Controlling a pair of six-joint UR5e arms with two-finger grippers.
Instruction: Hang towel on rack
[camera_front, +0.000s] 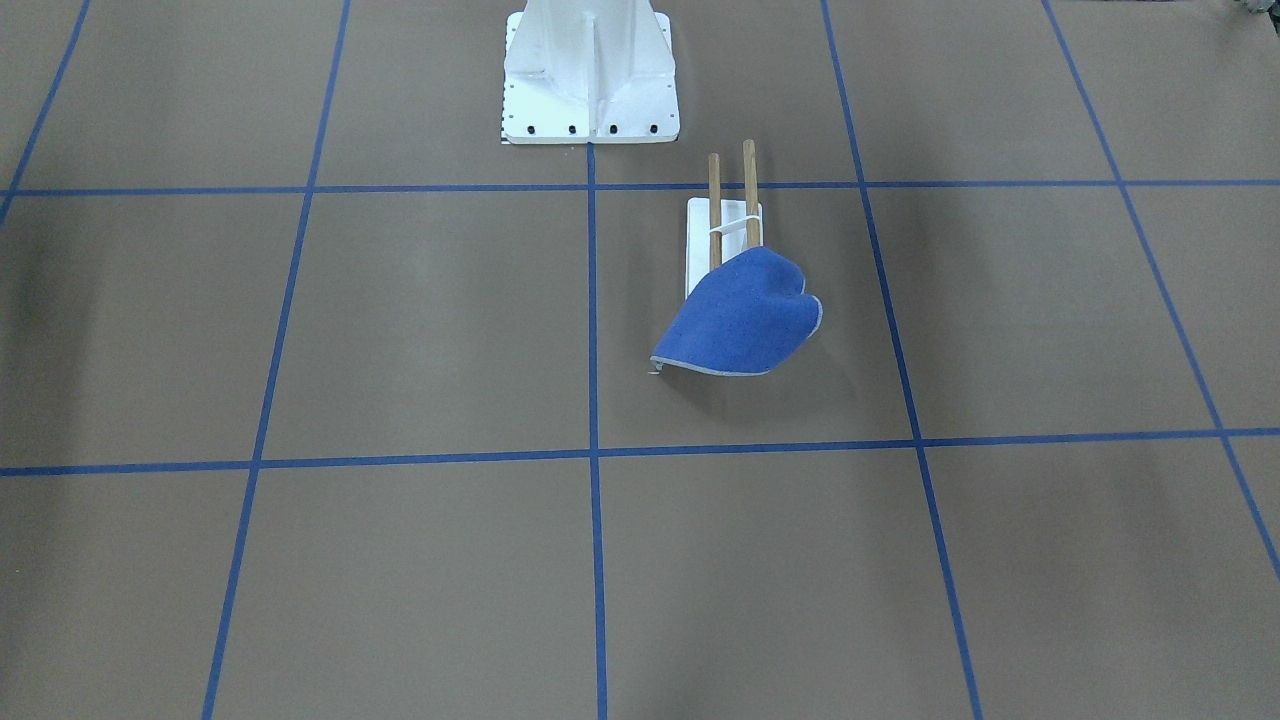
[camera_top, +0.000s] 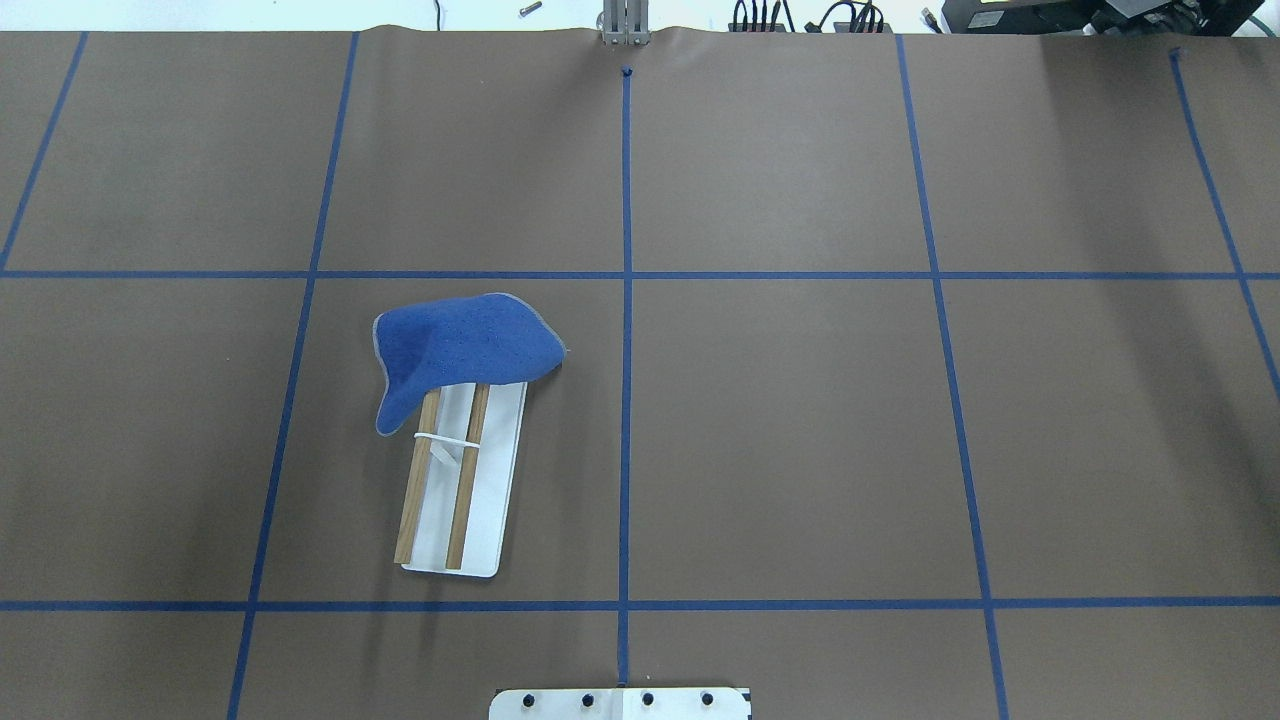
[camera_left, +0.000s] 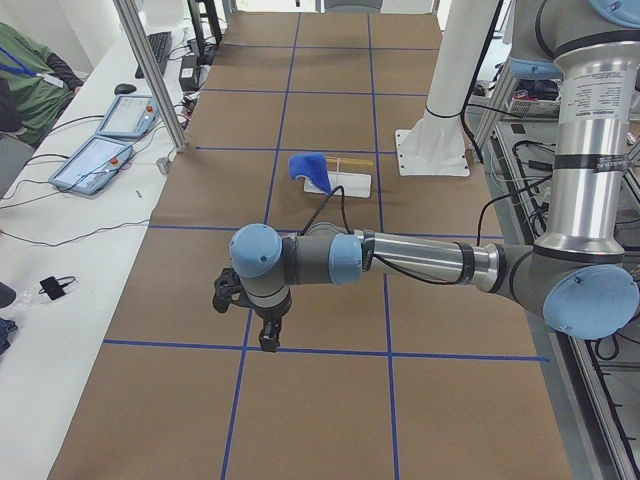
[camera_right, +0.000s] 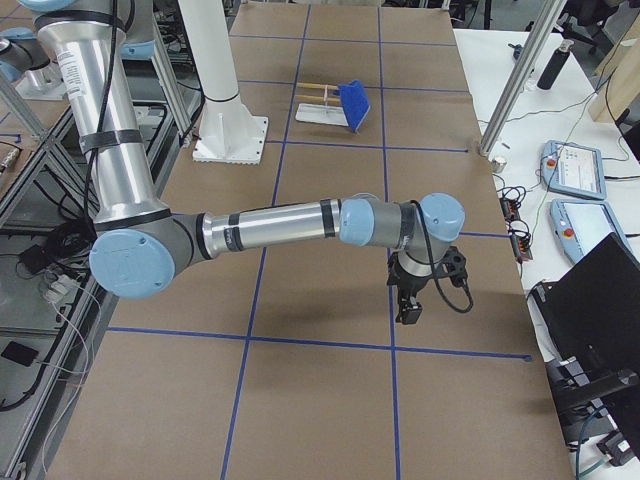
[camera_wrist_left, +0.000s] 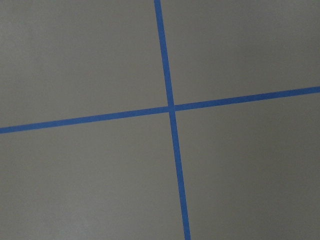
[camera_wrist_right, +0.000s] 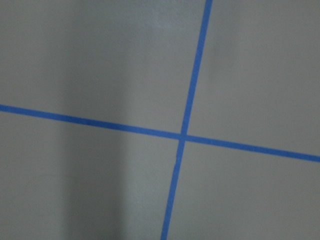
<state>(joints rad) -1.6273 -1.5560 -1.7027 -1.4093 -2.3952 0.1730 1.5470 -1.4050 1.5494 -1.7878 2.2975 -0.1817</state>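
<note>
The royal-blue towel (camera_front: 745, 315) lies draped over the end of the rack (camera_front: 735, 200) that is farther from the robot's base, and it covers the far tips of both wooden rods. In the overhead view the towel (camera_top: 465, 345) hangs off the rack's (camera_top: 460, 490) left side. The rack has two wooden rods on a white base. My left gripper (camera_left: 262, 335) hangs over bare table far from the rack. My right gripper (camera_right: 410, 305) does the same at the other end. I cannot tell whether either is open or shut. Both wrist views show only table and tape.
The white robot pedestal (camera_front: 590, 70) stands behind the rack. Blue tape lines (camera_top: 627, 400) grid the brown table. Control tablets (camera_left: 95, 160) lie on the side bench, near a seated person (camera_left: 20, 80). Metal frame posts (camera_right: 510, 90) stand at the table's edge.
</note>
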